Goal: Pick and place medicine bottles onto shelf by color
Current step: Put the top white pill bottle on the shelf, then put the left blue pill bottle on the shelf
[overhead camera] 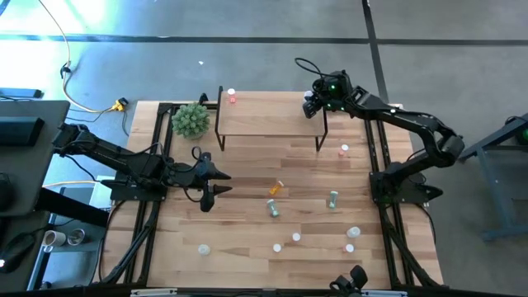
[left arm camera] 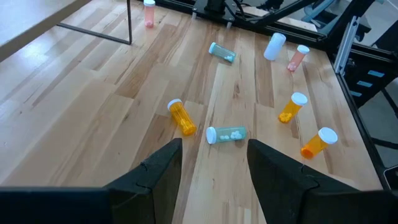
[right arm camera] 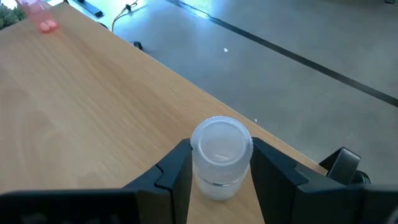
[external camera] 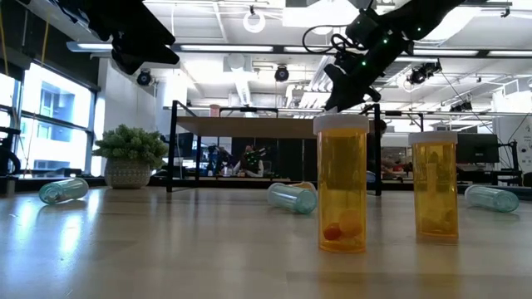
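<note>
Right gripper point(right arm camera: 219, 177) clamped a clear bottle point(right arm camera: 220, 157) at the shelf point(overhead camera: 272, 115) edge; released there, it might topple off. Left gripper point(left arm camera: 214, 168) hovered open, empty, before the shelf.

Right pincer point(right arm camera: 214, 165) clamped; left pincer point(left arm camera: 214, 163) spread.

No legible text, label, brand, number or sign is shown in any view. The medicine bottles point(left arm camera: 181, 117) are seen without readable labels, and the shelf point(overhead camera: 268, 115) bears no marking. Beyond the shelf, in the room seen from the low view, no sign or lettering can be made out.
</note>
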